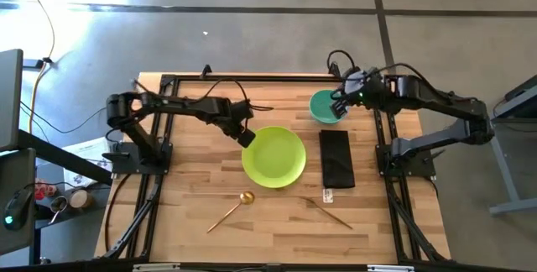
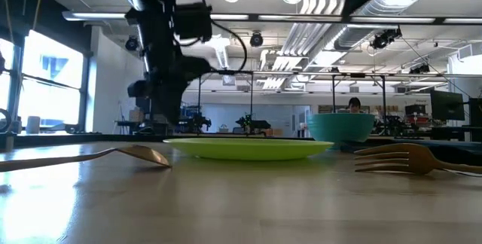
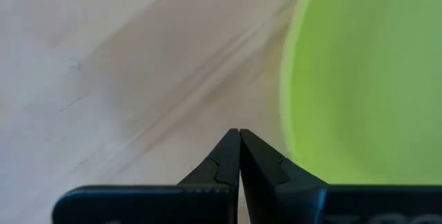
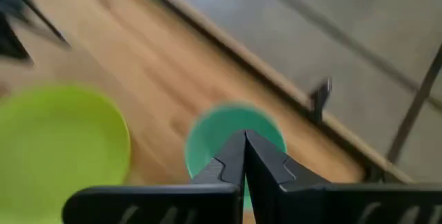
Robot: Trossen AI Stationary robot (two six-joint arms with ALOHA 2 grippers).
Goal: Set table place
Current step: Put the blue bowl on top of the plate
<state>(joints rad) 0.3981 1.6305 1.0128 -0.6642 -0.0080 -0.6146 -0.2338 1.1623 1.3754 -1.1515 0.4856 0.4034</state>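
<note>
Light butcher-block wood table (image 1: 201, 180) w/ black rail frame runs long axis left-right in high view, filling mid-frame. Left gripper (image 1: 247, 138), clenched on nothing, sits at left rim of round lime-green plate (image 1: 273, 157). Right gripper (image 1: 339, 108), also clenched empty, hovers over teal bowl (image 1: 320, 104) beside black rectangular napkin (image 1: 336, 158); gold spoon (image 1: 231, 210) & gold fork (image 1: 325, 211) lie nearer front edge.

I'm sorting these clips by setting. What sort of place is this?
Probably a robotics lab or open workshop, not a home. The wooden table stands on bare concrete floor, the low view shows exposed ceiling ducts and lights, and more benches with equipment sit in the background.
</note>
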